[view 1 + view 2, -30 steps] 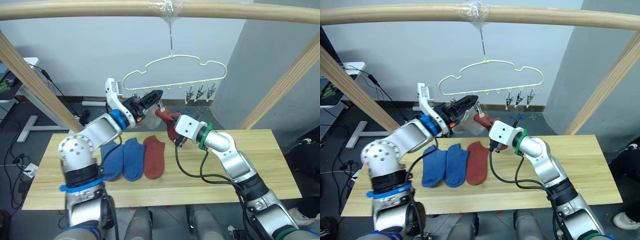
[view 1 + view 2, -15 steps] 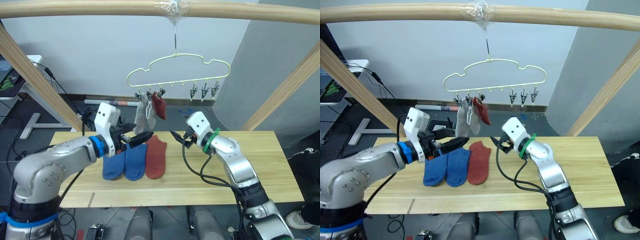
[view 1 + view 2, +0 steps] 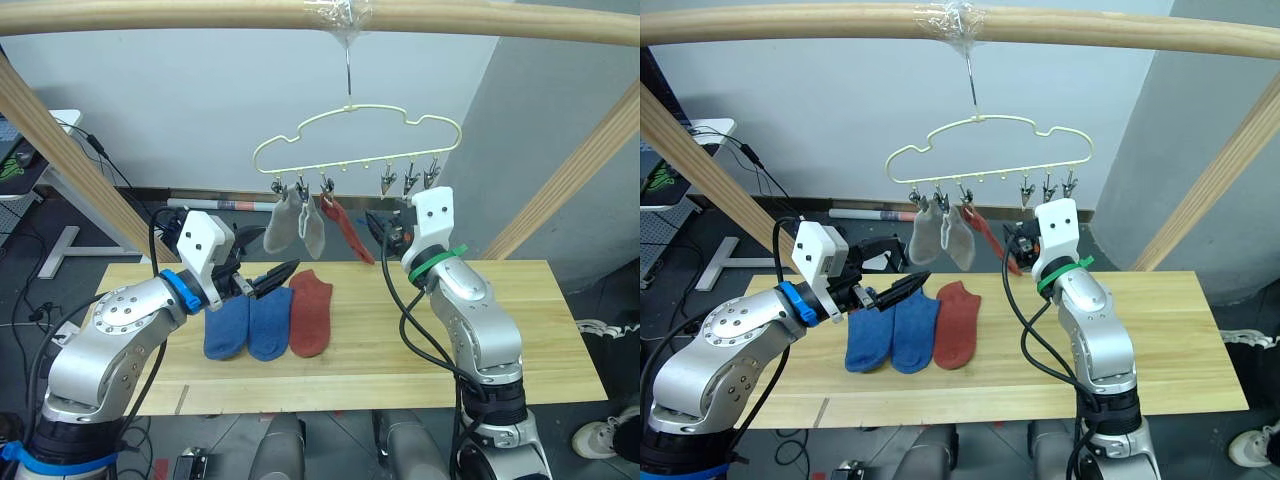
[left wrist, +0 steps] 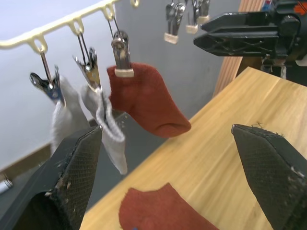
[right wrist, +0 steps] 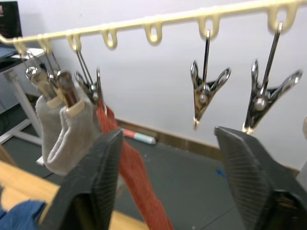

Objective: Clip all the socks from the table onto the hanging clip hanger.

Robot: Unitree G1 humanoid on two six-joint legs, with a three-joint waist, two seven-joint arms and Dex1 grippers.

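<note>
The pale yellow clip hanger [image 3: 356,128] hangs from the top pole. Two light grey socks [image 3: 296,226] and one rust-red sock [image 3: 346,228] hang from its left clips. Two blue socks [image 3: 246,324] and another rust-red sock [image 3: 310,312] lie side by side on the table [image 3: 560,300]. My left gripper [image 3: 280,272] is open and raised in front of the hanging socks, holding nothing. My right gripper [image 5: 168,134] is open and raised, just right of the hanging red sock and below the free clips [image 5: 206,91], with nothing between its fingers.
A frame of round wooden poles [image 3: 150,15] spans the top and slants down on both sides [image 3: 70,160]. Three clips [image 3: 408,180] hang free at the hanger's right end. Bare table top stretches to the right of the socks.
My right gripper opened and let go of the rust-red sock, which now hangs from its clip, then rose beside the hanger. My left gripper moved back from the hanger to in front of the hanging socks.
</note>
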